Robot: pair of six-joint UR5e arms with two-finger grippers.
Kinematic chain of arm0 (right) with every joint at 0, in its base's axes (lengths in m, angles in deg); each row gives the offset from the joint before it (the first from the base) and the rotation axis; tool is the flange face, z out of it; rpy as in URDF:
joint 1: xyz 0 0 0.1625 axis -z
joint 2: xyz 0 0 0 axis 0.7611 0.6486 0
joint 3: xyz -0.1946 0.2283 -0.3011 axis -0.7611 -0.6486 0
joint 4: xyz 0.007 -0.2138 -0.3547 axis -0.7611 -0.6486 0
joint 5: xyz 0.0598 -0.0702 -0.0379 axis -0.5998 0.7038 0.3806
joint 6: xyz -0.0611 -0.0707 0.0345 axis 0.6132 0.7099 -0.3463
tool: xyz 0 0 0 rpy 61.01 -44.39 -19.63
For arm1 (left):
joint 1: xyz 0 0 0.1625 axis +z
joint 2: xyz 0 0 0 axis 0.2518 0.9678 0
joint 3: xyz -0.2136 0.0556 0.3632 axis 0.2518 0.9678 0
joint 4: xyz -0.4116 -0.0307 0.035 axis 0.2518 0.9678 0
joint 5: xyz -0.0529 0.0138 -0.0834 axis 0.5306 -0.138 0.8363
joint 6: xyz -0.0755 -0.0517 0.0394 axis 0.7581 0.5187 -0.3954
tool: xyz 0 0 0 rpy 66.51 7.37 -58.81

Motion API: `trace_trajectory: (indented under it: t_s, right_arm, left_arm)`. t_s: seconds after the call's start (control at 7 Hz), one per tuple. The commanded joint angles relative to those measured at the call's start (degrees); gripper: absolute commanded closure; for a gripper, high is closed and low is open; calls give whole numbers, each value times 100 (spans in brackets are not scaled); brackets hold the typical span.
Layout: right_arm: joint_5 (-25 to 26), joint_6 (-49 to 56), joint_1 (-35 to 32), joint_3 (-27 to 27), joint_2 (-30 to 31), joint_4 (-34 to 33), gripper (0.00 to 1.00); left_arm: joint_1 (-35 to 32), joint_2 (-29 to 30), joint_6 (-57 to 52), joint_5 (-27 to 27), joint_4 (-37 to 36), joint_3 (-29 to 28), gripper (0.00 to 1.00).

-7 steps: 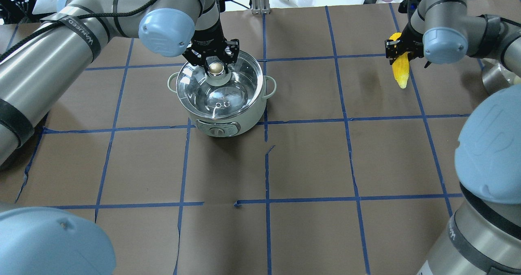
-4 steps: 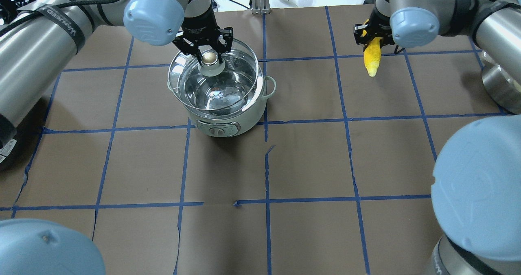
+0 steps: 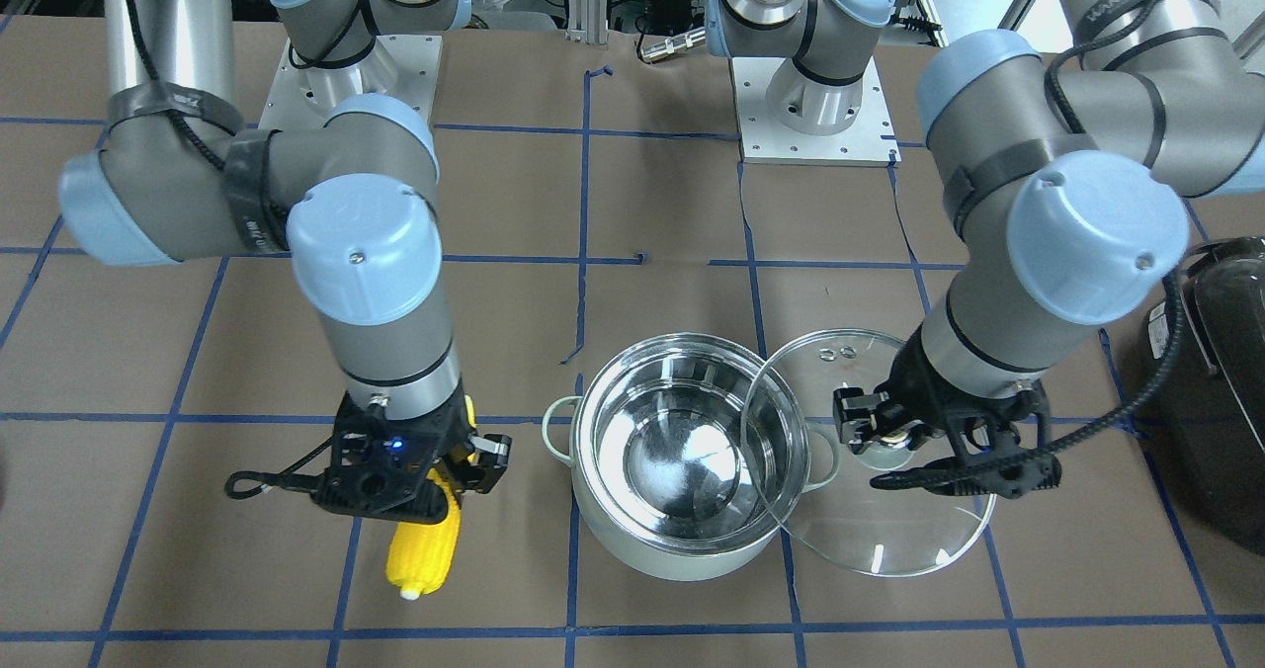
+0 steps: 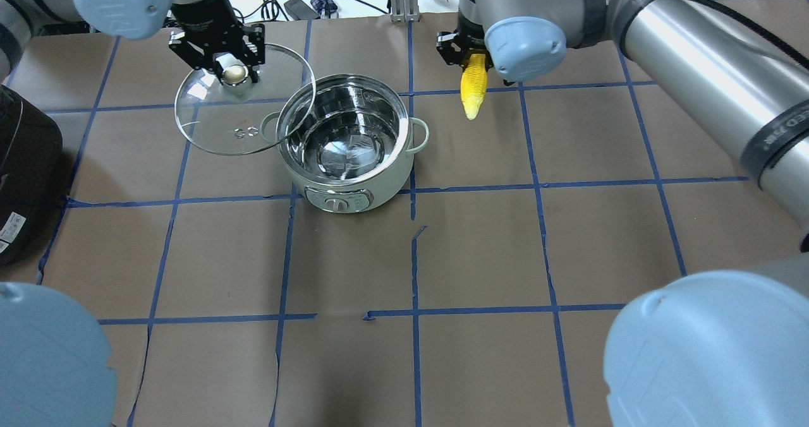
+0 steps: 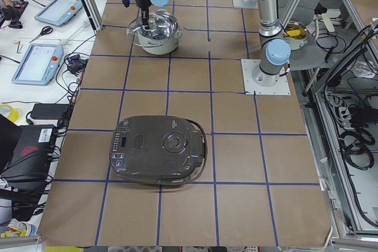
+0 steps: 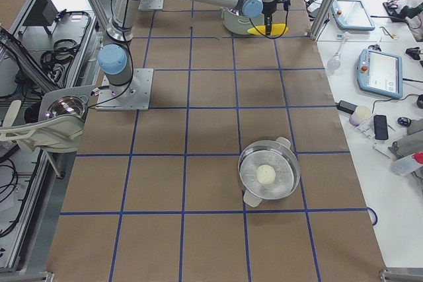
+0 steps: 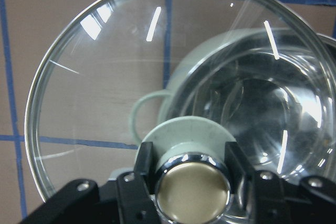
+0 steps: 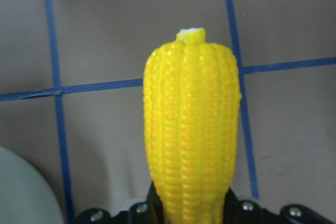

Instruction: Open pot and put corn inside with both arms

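The mint-white pot stands open, its steel inside empty; it also shows in the front view. My left gripper is shut on the gold-topped knob of the glass lid. It holds the lid in the air to the left of the pot, the lid's edge overlapping the pot's rim in the overhead view. My right gripper is shut on the yellow corn, tip down, above the table just right of and behind the pot. The corn fills the right wrist view.
A black appliance sits at the table's left edge, near the left arm. A steel pan with a white lump stands far off on the right side. Brown paper with blue tape lines covers the table.
My left gripper has lifted the lid off the pot and carried it left. My right gripper has carried the corn left, from the far right to beside the pot.
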Motion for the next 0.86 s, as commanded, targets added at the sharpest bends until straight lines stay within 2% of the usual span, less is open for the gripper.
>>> trace_trajectory:
  t_s: [0.0,0.14,0.43,0.57,0.71]
  right_arm:
    - [-23,-593,-785,-212,-141,-11,100]
    - [-32,-794,-1014,-326,-290,-64,100]
    - [-75,-1216,-1375,-415,-370,-90,100]
    - [-128,-1227,-1394,-415,-449,-169,87]
    - [-137,-1340,-1403,-371,-476,-213,61]
  left_arm:
    - [641,76,-925,-88,-84,208,100]
    - [982,94,-1303,-70,-398,540,100]
    - [1319,103,-1954,-79,-1502,1401,100]
    - [1407,95,-1975,-79,-1961,1779,100]
    - [1494,95,-1958,-70,-2218,2148,100]
